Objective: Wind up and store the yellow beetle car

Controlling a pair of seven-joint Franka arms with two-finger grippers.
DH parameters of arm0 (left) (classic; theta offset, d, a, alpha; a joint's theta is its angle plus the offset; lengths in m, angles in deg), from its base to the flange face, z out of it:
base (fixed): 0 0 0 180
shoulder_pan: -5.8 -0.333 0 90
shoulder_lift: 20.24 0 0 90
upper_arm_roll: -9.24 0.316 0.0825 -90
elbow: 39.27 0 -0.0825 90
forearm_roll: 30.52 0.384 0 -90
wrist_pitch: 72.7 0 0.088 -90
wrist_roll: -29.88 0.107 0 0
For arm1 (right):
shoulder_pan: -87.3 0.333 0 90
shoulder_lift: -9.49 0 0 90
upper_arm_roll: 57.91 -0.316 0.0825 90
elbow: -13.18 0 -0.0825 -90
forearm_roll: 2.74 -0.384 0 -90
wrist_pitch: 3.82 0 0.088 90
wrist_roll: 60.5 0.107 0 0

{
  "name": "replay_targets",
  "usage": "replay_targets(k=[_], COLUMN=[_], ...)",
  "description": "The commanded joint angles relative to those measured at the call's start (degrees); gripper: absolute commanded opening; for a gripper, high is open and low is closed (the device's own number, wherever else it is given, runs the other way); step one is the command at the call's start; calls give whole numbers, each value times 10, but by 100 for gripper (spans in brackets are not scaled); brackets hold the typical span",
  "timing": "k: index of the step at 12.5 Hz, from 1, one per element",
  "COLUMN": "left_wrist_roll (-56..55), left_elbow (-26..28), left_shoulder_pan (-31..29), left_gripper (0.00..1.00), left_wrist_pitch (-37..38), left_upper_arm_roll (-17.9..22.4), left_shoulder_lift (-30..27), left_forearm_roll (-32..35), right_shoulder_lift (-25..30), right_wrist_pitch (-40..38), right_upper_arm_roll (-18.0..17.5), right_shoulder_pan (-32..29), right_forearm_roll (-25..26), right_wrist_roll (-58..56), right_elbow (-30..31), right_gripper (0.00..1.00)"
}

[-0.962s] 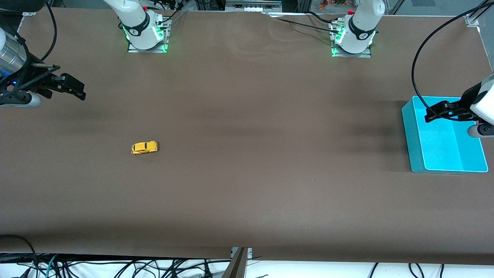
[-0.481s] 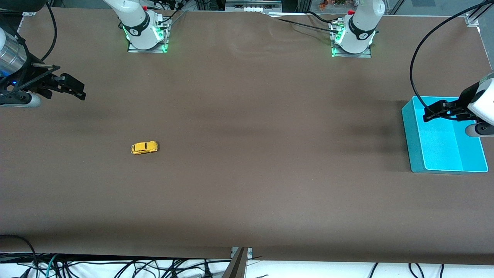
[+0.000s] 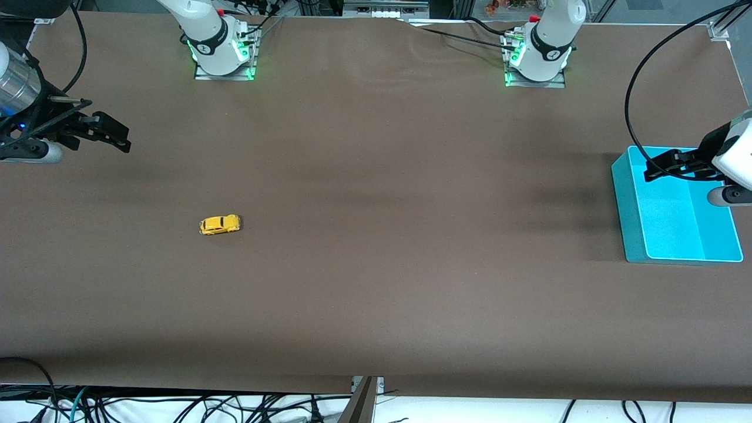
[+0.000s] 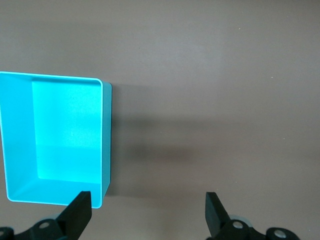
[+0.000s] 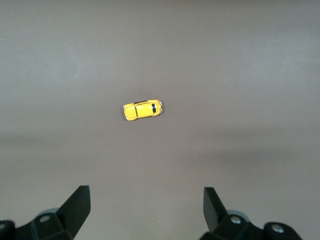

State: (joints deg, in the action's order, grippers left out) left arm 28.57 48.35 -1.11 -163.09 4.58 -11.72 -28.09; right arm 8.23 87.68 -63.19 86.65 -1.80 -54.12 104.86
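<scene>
Stretching across the whole front view is a wide counter [image 3: 376,264] with a plain brown covering, bare but for two things. Two white robot arm bases [image 3: 220,44] stand along the edge farthest from the front camera, each lit green at its foot. Black cables [image 3: 176,405] lie tangled below the counter's nearest edge.

Toward the left arm's end of the counter sits a bright turquoise bin [image 3: 675,205], rectangular, open at the top, nothing in it. The left hand [image 3: 664,167] hangs over the bin's rim on the side facing the middle of the counter. In the left wrist view its two black fingers [image 4: 80,212] stand wide apart and hold nothing; the bin [image 4: 55,140] shows under one of them and bare counter under the other.

The right hand [image 3: 111,136] hangs over the right arm's end of the counter, fingers also spread wide and holding nothing.

The yellow beetle car [image 3: 220,224] rests on its wheels on the open counter, well apart from both hands. It lies nearer the front camera than the spot under the right hand, and closer to the counter's middle. In the right wrist view the car [image 5: 142,110] sits between the lines of the two fingertips [image 5: 77,205], well ahead of them, with nothing lying in between.

No writing or brand mark can be read on the car or the bin.
</scene>
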Motion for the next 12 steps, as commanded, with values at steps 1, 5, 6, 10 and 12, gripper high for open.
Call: replay_targets(k=[1, 5, 6, 10, 12], left_wrist_roll=[5, 5, 5, 10, 26], left_elbow=[-13, -13, -13, -13, -13], left_shoulder_pan=[-1, -2, -2, -9, -14], left_gripper=[100, 100, 100, 100, 100], left_wrist_pitch=[14, 14, 14, 15, 14], left_upper_arm_roll=[0, 0, 0, 2, 1], left_shoulder_lift=[2, 2, 2, 2, 3], left_forearm_roll=[-4, -4, -5, -3, -6], right_shoulder_lift=[-1, -1, -2, -5, -7], right_wrist_pitch=[-1, -2, -2, 0, 8], right_upper_arm_roll=[-3, -3, -1, -1, -1], right_shoulder_pan=[-2, -2, -3, -3, -5], right_forearm_roll=[1, 2, 0, 0, 2], right_wrist_roll=[0, 0, 0, -2, 1], right_elbow=[-9, -9, -9, -9, -8], right_gripper=[100, 100, 100, 100, 100])
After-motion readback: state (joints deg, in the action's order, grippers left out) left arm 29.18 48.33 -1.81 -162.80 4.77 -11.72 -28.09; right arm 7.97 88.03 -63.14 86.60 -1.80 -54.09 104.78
